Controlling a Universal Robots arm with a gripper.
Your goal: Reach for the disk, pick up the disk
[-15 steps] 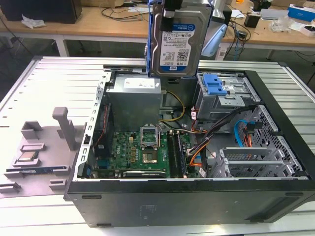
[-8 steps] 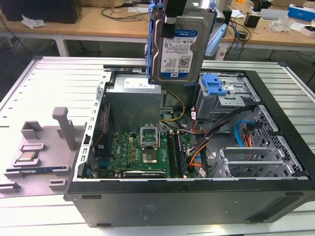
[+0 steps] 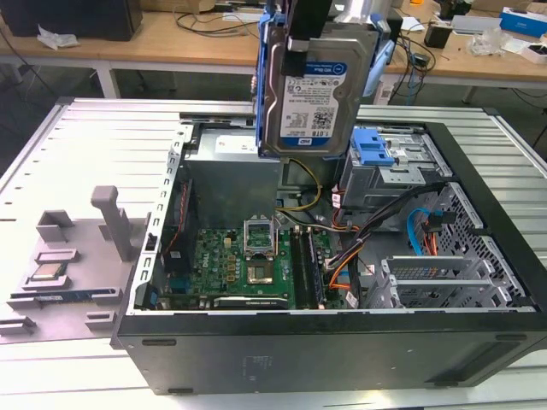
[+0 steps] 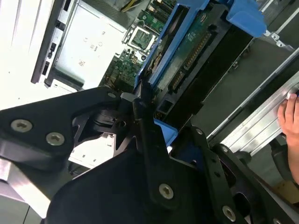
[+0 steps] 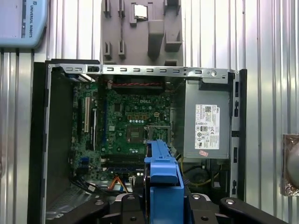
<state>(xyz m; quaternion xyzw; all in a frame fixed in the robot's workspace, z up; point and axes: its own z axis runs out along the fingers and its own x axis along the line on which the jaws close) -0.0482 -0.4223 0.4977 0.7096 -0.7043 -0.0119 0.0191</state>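
Note:
The disk (image 3: 312,94), a silver hard drive with a white-and-blue label and a blue bracket along its edges, hangs upright in the air above the open computer case (image 3: 282,350), clear of the drive bay. My gripper (image 3: 306,41) holds it from above, shut on its upper edge. In the second wrist view the disk (image 4: 187,51) shows its green circuit-board side, with the black fingers (image 4: 140,109) clamped on its end. In the first wrist view the disk's blue bracket (image 5: 163,179) sits edge-on between the gripper's black links.
Below lie the motherboard (image 3: 248,265), the grey power supply (image 5: 208,121) and the drive cage with a blue latch piece (image 3: 373,147). A grey fixture (image 3: 77,256) holding a small chip (image 3: 49,273) is at the exterior view's left. A person's hand (image 4: 290,112) rests on the table edge.

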